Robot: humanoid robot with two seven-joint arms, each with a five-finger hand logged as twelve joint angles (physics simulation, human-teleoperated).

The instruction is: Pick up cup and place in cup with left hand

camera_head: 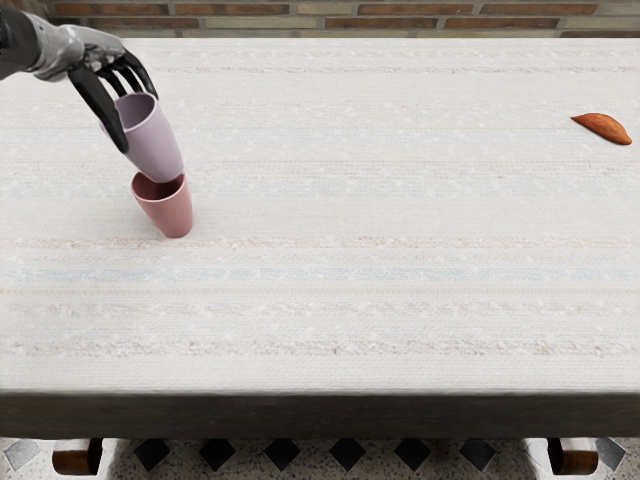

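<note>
Upper left of frame, left hand [98, 68] grips lilac cup [153, 145], base at mouth of pink cup [170, 212], so likely lower next.

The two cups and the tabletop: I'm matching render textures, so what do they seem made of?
Lilac cup and pink cup: probably plastic, perhaps glazed ceramic; smooth, evenly coloured walls with a soft sheen.

Tabletop: looks like matte, whitewashed wood or a woven cloth; faint coloured streaks run across it, and the look leaves it open.
</note>
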